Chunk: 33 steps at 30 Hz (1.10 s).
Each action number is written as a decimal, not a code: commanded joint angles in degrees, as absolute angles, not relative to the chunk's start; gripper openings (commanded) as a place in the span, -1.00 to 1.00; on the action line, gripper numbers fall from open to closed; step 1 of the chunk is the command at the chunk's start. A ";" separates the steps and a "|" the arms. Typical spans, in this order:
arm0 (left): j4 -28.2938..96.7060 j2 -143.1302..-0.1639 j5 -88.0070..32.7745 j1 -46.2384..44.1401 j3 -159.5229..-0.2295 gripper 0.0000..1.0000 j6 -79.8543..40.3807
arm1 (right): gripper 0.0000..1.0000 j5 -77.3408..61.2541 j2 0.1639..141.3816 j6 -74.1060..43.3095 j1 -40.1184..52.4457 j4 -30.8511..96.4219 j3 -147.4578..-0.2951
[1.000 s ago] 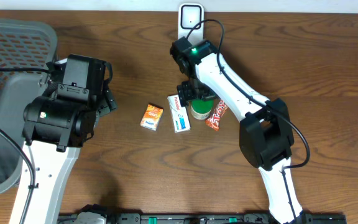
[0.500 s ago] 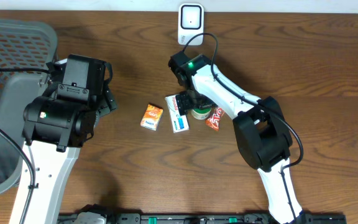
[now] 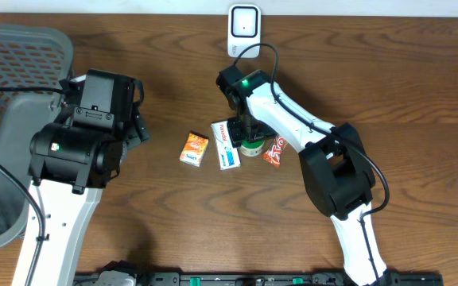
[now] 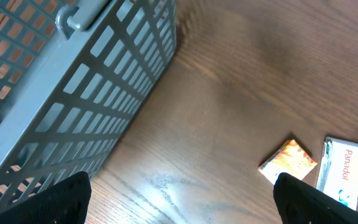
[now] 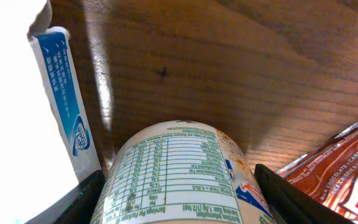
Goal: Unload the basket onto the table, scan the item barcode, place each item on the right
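Seen from overhead, the right tool [image 3: 246,135] has come down since a second ago and now sits low over the green-lidded tub [image 3: 254,148]. It covers most of the lid that showed plainly before, and the arm's elbow has sunk a little towards 6 o'clock. The tub stands on the counter [image 3: 388,79] slightly nearer 9 o'clock than earlier, with the Panadol box [image 3: 227,144] just beside it at 9 o'clock and the red wrapper [image 3: 273,150] just beside it at 3 o'clock. The orange box [image 3: 194,148] lies farther out at 9 o'clock. The scanner [image 3: 245,28] is well apart at 12 o'clock, by the far edge. The left arm [image 3: 78,147] has not shifted, and the grey basket [image 3: 14,71] stays at the counter's 9 o'clock side. In the left wrist view, the left tool [image 4: 185,202] is spread wide with only bare wood between its fingers. The basket fills the 10 o'clock half, and the orange box and Panadol box lie at 4 o'clock. In the right wrist view, the tub's nutrition label faces the camera and the dark fingers [image 5: 86,199] stand close at 9 and 3 o'clock of it. Whether they already pinch the tub I cannot tell. The Panadol box rises at 9 o'clock and the red wrapper lies at 4 o'clock.
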State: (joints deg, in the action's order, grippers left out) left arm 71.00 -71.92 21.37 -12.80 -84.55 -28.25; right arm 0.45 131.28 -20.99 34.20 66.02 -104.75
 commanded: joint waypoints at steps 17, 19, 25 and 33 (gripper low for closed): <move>73.23 -72.34 22.13 -12.49 -84.53 0.88 -27.68 | 0.51 0.36 131.70 -24.16 35.35 63.00 -100.73; 73.25 -72.34 22.13 -12.49 -84.53 0.88 -27.68 | 0.52 0.34 131.70 -24.16 35.35 63.05 -99.35; 73.14 -72.36 22.13 -12.49 -84.53 0.88 -27.70 | 0.59 0.34 130.08 -24.18 35.35 64.12 -98.98; 72.84 -72.36 22.13 -12.49 -84.53 0.88 -27.70 | 0.61 -1.32 127.61 -26.35 35.35 63.81 -97.32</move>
